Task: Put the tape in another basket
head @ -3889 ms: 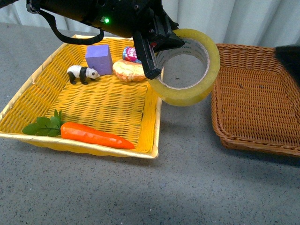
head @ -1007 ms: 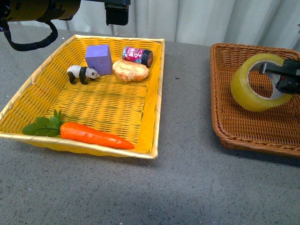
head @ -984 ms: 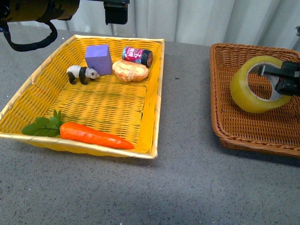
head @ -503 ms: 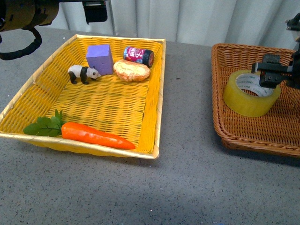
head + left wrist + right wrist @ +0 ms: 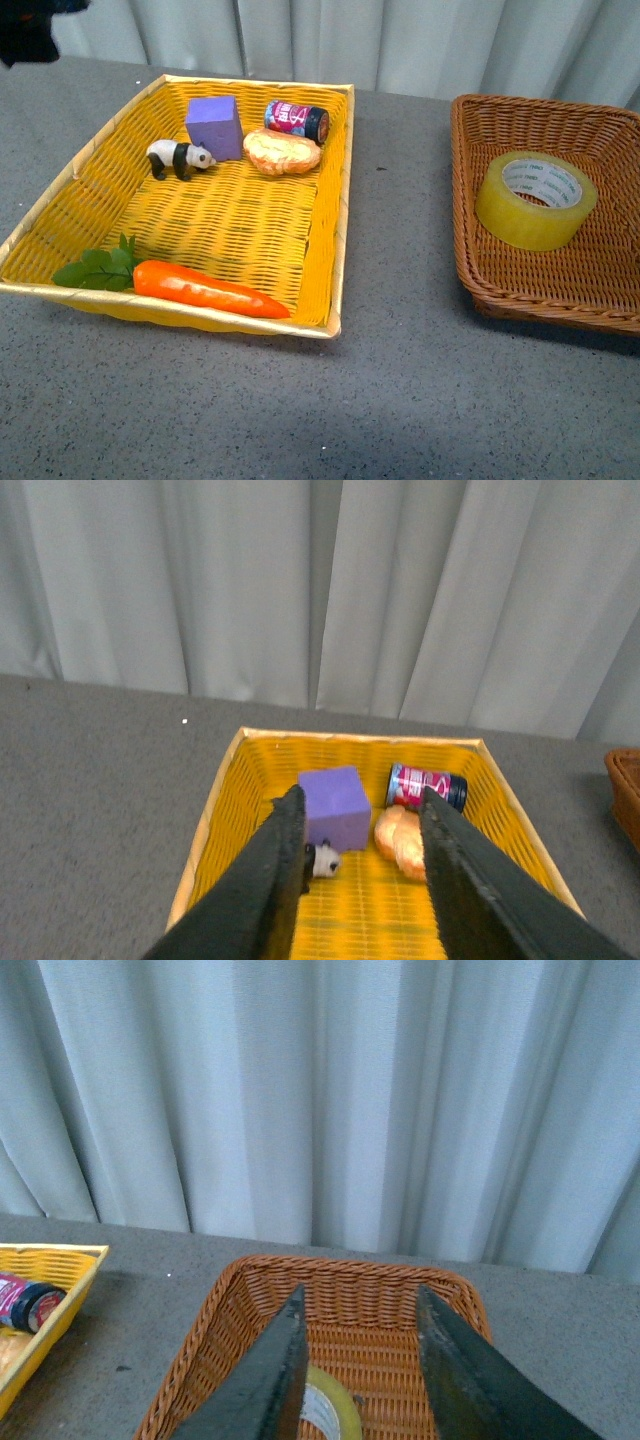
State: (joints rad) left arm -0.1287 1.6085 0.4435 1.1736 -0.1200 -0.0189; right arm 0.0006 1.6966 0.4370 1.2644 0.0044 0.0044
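The tape (image 5: 536, 200), a yellowish roll with a white printed core, lies flat in the dark brown wicker basket (image 5: 468, 245) at the right. It touches no gripper. My right gripper (image 5: 361, 1295) is open and empty, raised above the brown basket (image 5: 200, 1360), with the tape (image 5: 325, 1412) partly showing below its fingers. The right gripper is out of the front view. My left gripper (image 5: 361, 795) is open and empty, raised off to the upper left, clear of the yellow basket (image 5: 215, 830). Only a dark part of the left arm (image 5: 30, 25) shows in the front view's top left corner.
The yellow basket (image 5: 335, 250) at the left holds a purple block (image 5: 213, 125), a toy panda (image 5: 178, 157), a small can (image 5: 297, 119), a bread roll (image 5: 281, 152) and a carrot (image 5: 205, 289). Grey tabletop (image 5: 400, 200) lies between the baskets. A pale curtain (image 5: 400, 40) hangs behind.
The right gripper held the tape tilted over the brown basket, then let go and drew away out of the front view. The tape now lies flat. The left arm drew away to the upper left.
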